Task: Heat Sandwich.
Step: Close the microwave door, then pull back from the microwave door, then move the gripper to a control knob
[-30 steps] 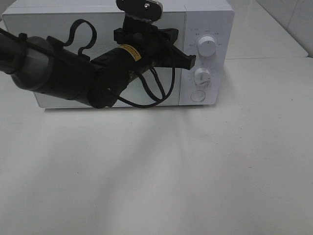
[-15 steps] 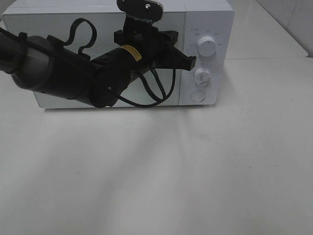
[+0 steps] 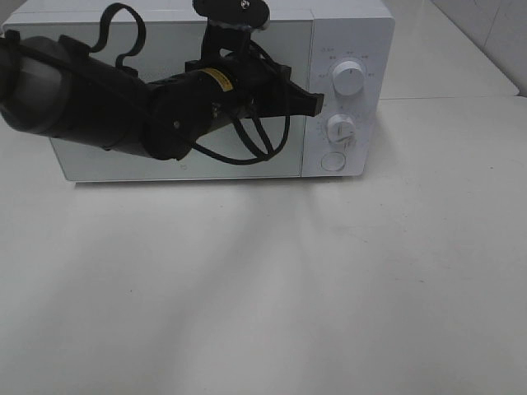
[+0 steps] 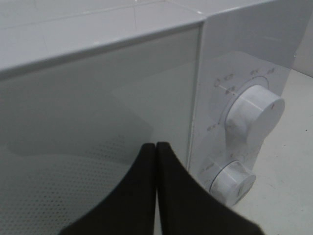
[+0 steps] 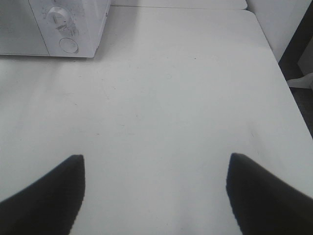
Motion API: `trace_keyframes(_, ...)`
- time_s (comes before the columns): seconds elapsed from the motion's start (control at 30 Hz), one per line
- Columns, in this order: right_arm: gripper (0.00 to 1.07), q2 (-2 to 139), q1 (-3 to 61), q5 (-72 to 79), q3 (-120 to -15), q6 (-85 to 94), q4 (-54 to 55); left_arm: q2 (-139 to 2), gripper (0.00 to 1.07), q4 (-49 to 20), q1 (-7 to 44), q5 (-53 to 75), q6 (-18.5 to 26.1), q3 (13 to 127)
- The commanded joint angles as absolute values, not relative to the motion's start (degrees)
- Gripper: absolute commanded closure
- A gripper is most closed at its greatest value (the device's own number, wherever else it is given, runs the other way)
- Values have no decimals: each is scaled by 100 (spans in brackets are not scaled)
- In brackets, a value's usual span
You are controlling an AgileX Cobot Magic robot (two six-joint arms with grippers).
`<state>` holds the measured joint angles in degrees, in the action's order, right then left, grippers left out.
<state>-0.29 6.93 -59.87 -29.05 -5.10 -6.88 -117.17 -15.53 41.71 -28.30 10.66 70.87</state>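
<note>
- While the left gripper (image 3: 315, 102) is keeping its two black fingers (image 4: 142, 196) clenched together on nothing, the left arm (image 3: 82, 99) is sitting higher and further toward the left of the exterior view than a second ago. Its thick forearm is now crossing the upper left of the microwave door (image 3: 90, 164).
- The cable loop (image 3: 119, 33) on that arm is riding higher too, now reaching the top edge of the microwave (image 3: 354, 33).
- The gripper tip is lying slightly further back from the control panel than before, level with the gap between the upper dial (image 3: 348, 79) and the lower dial (image 3: 341, 127).
- The microwave, its round button (image 3: 333, 161) and the white table (image 3: 329, 288) are staying where they were, with the door shut.
- The right gripper (image 5: 156, 159) is showing only in its own wrist view, its fingers (image 5: 44, 196) spread wide and released, hanging over bare table well apart from the microwave.
- The arm is covering much of the door, and its near end is being cut off at the picture's edge.
- The sandwich is not showing in any view. The dotted door pane is giving nothing away, so I cannot tell where it is lying.
- Whether the closed fingertips are touching the door cannot be told, and the print around the dials is too small to read.
</note>
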Motion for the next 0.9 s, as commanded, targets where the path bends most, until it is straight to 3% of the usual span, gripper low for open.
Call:
trace_keyframes(0.03, 31, -178, 659, -5930, -2899, -498, -682, -11534, 107, -1690, 4120, -2647, 1071, 7110)
trace_keyframes(0.5, 31, -178, 659, -5930, -2899, -498, -682, -10594, 106, -1673, 4120, -2131, 1031, 6010)
trace_keyframes(0.57, 31, -178, 659, -5930, -2899, -498, -682, -10439, 93, -1673, 4120, -1530, 1031, 5959)
trace_keyframes(0.63, 31, -178, 659, -5930, -2899, -498, -682, -10371, 70, -1673, 4120, -1186, 1031, 5959)
trace_keyframes(0.67, 31, -178, 659, -5930, -2899, -498, -682, -10371, 70, -1673, 4120, -1186, 1031, 5959)
trace_keyframes(0.7, 31, -178, 659, -5930, -2899, -498, -682, -10313, 40, -1673, 4120, -900, 1031, 5959)
trace_keyframes(0.77, 31, -178, 659, -5930, -2899, -498, -682, -10296, 14, -1679, 4120, -659, 1026, 5959)
trace_keyframes(0.8, 31, -178, 659, -5930, -2899, -498, -682, -10296, 14, -1679, 4120, -659, 1026, 5959)
trace_keyframes(0.83, 31, -178, 659, -5930, -2899, -498, -682, -10239, 2, -1679, 4120, -315, 1031, 5959)
trace_keyframes(0.9, 31, -178, 659, -5930, -2899, -498, -682, -10176, 4, -1673, 4120, 0, 1031, 5959)
